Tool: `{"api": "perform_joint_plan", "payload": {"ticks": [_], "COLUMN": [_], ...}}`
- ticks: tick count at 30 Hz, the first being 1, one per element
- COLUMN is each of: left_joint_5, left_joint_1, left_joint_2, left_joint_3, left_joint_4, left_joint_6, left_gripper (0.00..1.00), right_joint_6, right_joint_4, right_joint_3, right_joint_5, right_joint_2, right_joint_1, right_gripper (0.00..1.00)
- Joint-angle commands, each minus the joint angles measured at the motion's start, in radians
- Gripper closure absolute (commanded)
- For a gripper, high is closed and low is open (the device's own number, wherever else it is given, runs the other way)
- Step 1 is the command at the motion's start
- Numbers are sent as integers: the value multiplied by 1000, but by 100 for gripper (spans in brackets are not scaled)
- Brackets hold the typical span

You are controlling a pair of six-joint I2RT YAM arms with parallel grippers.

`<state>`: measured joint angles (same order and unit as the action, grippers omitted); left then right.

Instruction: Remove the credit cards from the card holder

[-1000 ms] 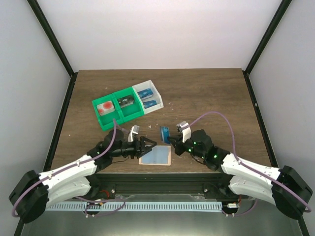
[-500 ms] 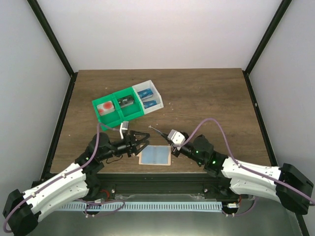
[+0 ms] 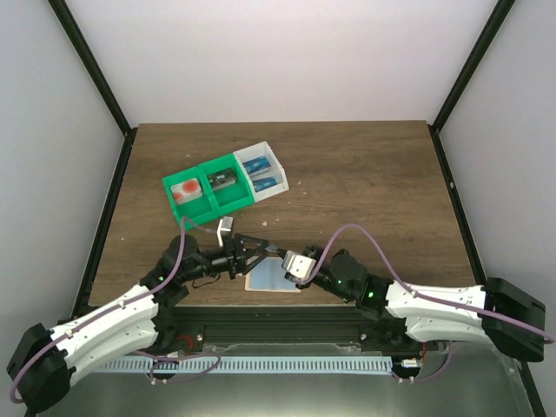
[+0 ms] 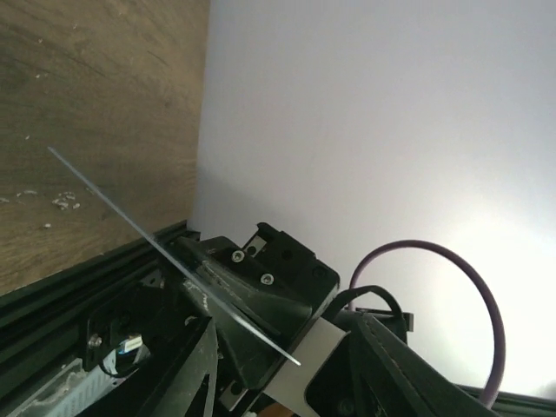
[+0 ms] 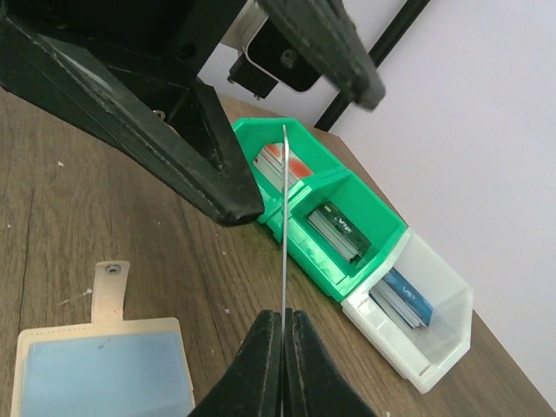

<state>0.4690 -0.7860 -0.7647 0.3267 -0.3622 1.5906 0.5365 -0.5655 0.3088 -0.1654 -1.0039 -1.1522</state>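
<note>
Credit card (image 5: 284,217): one, thin, seen edge-on and upright above the table (image 3: 365,174), clamped at its lower end in the right hand (image 5: 284,326), whose fingers are pressed together on it. Left hand (image 3: 261,248): fingers apart, one either side of the card's free upper end; whether they touch it cannot be told. Card holder (image 3: 269,278): pale blue with tan edging and tab, flat on the table near the front edge, just below both hands; further blue cards (image 5: 401,298) lie in the white bin (image 3: 271,161) beside two green bins (image 3: 193,208).
</note>
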Motion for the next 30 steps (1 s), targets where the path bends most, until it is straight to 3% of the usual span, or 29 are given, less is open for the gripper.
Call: {"api": "perform_joint_plan", "payload": {"ticks": [1, 11, 18, 23, 30], "left_joint_5": [27, -3, -5, -14, -15], "left_joint_1": [1, 2, 1, 2, 3], "left_joint_2": [-11, 18, 20, 28, 42], "left_joint_3": [-45, -59, -72, -72, -80], "left_joint_4": [-77, -40, -40, -28, -30], "left_joint_6": [52, 38, 29, 15, -72], "left_gripper": [60, 85, 100, 100, 100], "right_joint_6": [71, 76, 73, 73, -94], "right_joint_4": [-32, -41, -12, 4, 121], "right_joint_3": [4, -3, -3, -1, 13], "right_joint_5": [-83, -138, -153, -155, -140], "right_joint_2": [-25, -29, -24, -9, 108], "right_joint_1": [-36, -63, -73, -75, -75], "right_gripper": [100, 99, 90, 85, 61]}}
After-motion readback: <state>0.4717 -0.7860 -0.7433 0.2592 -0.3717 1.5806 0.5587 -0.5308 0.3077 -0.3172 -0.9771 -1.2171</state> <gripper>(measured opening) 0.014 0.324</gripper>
